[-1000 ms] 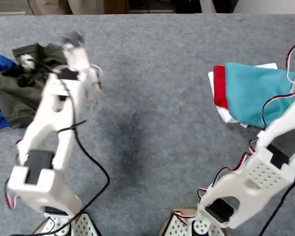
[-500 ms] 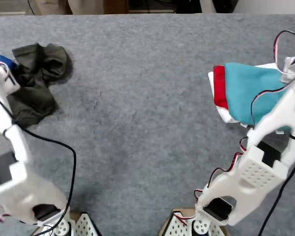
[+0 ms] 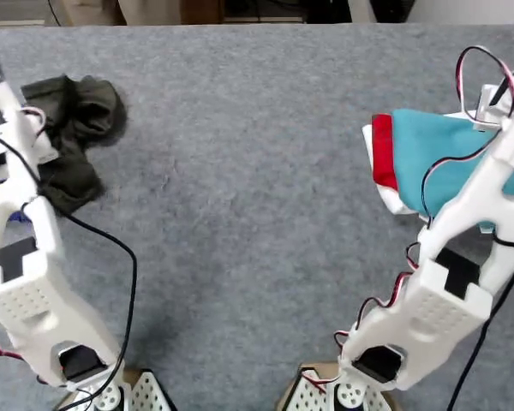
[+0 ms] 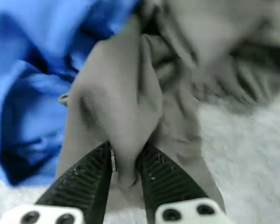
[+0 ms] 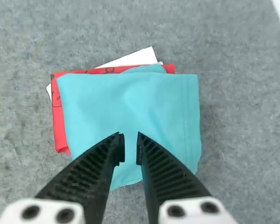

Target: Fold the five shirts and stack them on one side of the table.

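A crumpled olive shirt [image 3: 77, 120] lies at the table's far left, with a blue shirt [image 4: 32, 93] bunched right beside it. My left gripper [image 4: 126, 151] is down on the olive shirt [image 4: 130, 107], shut on a fold of its fabric. At the right side sits a folded stack: a teal shirt [image 3: 437, 163] on top, a red shirt [image 3: 382, 152] under it and a white shirt [image 3: 396, 202] at the bottom. My right gripper [image 5: 129, 140] hangs above the teal shirt [image 5: 130, 112], shut, with nothing between its fingers.
Grey felt covers the table [image 3: 257, 188], with a wide bare stretch between the two arms. The left arm [image 3: 17, 257] runs along the left edge. Across the stack leans the right arm [image 3: 471, 223]. Both bases stand at the near edge.
The left arm swung from over the olive shirt out to the table's left edge, now covering the blue shirt in the high view. The right arm shifted farther over the stack.
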Available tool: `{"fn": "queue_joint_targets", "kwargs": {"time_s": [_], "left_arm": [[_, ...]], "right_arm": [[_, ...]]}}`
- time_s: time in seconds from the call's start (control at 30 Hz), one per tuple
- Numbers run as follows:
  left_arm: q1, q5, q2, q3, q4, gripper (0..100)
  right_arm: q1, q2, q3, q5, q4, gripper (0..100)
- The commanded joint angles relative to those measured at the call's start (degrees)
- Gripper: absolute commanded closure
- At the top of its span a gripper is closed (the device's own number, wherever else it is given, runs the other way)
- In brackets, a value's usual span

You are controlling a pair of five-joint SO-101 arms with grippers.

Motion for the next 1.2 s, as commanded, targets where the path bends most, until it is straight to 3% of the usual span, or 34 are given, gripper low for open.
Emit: {"fn": "queue_joint_targets", "kwargs": {"time_s": [0.0, 0.27, 0.43, 0.6, 0.7, 0.8, 0.93, 1.17], "left_arm": [[7.38, -0.35, -9.98, -3.08, 7.30, 98], [33.49, -0.35, -35.03, 15.12, 13.71, 98], [51.52, 3.25, -49.45, 32.62, 9.58, 98], [67.25, 8.09, -60.70, 41.49, 5.89, 98], [70.86, 10.37, -65.54, 42.02, 6.07, 85], [64.53, 17.41, -70.37, 40.97, 5.89, 68], [47.30, 18.37, -74.24, 37.36, 4.40, 68], [12.75, 17.32, -74.07, 48.53, -0.18, 68]], "right_arm": [[-1.19, -4.53, -2.42, -0.53, 0.97, 94.0], [-2.07, -6.55, -2.33, 2.20, 0.97, 93.9], [-2.07, -7.08, -2.33, 4.57, 0.97, 93.7], [-2.33, -6.64, -2.15, 4.84, 1.05, 93.5], [-4.00, -6.99, 0.92, 4.84, 1.05, 87.1], [-7.52, -7.69, 6.29, 4.75, 1.05, 73.8], [-14.90, -10.59, 14.02, 4.75, 1.05, 64.1], [-31.08, -24.22, 34.07, 4.40, 1.05, 84.0]]}}
